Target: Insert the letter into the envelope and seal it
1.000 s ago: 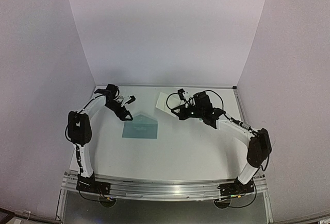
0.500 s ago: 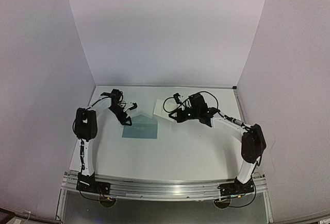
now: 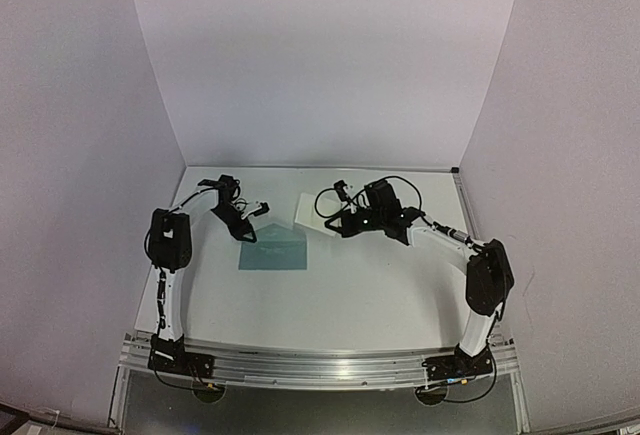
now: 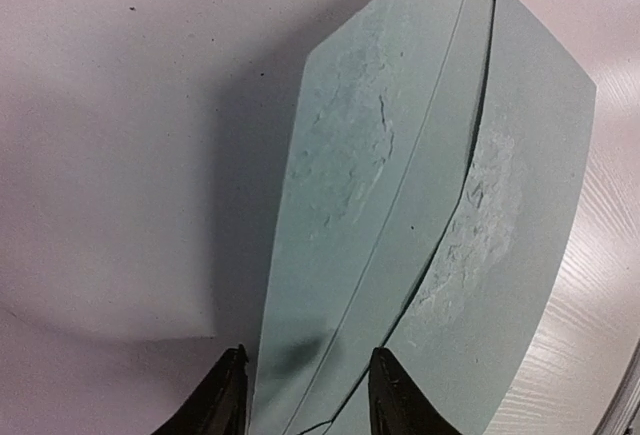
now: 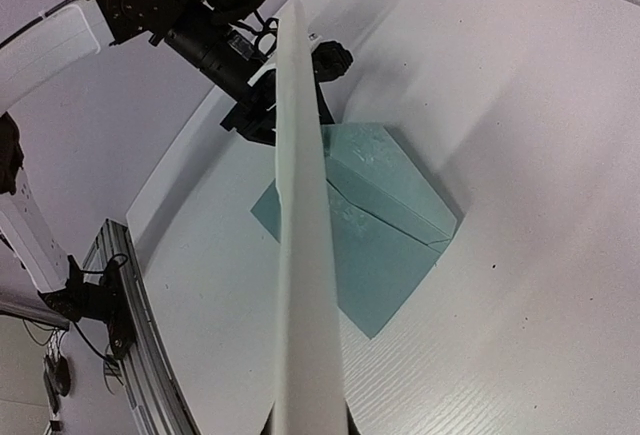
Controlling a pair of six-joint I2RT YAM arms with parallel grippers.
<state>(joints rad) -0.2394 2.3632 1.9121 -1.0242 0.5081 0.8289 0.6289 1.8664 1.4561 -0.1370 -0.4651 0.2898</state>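
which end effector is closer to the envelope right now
Left. The left end effector sits at the envelope's far left corner. The right end effector holds the letter beyond its far right corner, not touching.

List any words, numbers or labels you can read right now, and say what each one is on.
No text can be read in any view.
Envelope: only faint pale, scuffed patches, no legible characters.
Letter: edge-on in the right wrist view and too small from above, so any print cannot be read.
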